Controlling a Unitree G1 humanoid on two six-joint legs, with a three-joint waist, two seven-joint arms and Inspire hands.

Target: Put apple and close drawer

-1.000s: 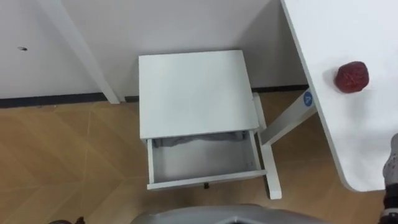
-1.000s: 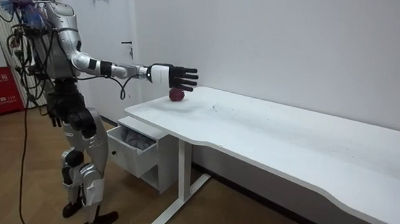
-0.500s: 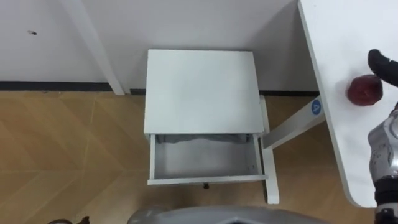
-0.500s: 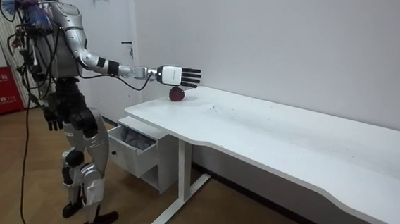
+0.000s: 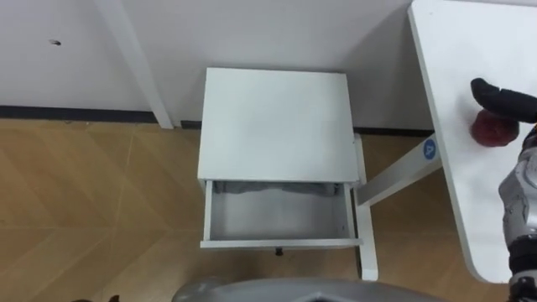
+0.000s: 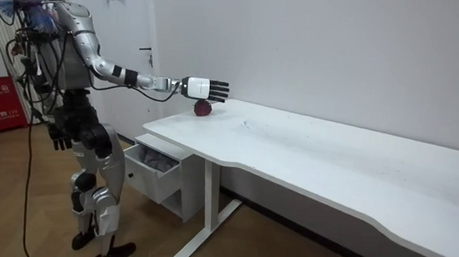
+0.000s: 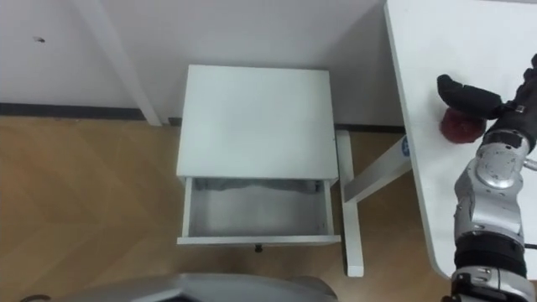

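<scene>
A dark red apple point(image 5: 493, 129) lies on the white desk point(image 5: 457, 50) near its left end, also seen as the apple point(image 6: 203, 108) in the room view. My right hand point(image 7: 510, 124) hovers just over it with the fingers stretched out and open, the thumb point(image 7: 464, 93) reaching past the apple's far side. The small white cabinet point(image 5: 277, 122) stands on the floor left of the desk, and its drawer point(image 5: 281, 216) is pulled out towards me. My left hand point(image 6: 60, 138) hangs at my side.
The desk's white leg point(image 5: 394, 172) and foot stand right beside the cabinet's right side. A white slanted post point(image 5: 134, 63) runs along the wall to the left. Wood floor lies left of the cabinet. A red box point(image 6: 0, 100) stands behind me.
My right arm has reached forward, so the hand that sat at the view's lower right edge is now over the apple. The camera shifted a little; the apple and drawer stayed put.
</scene>
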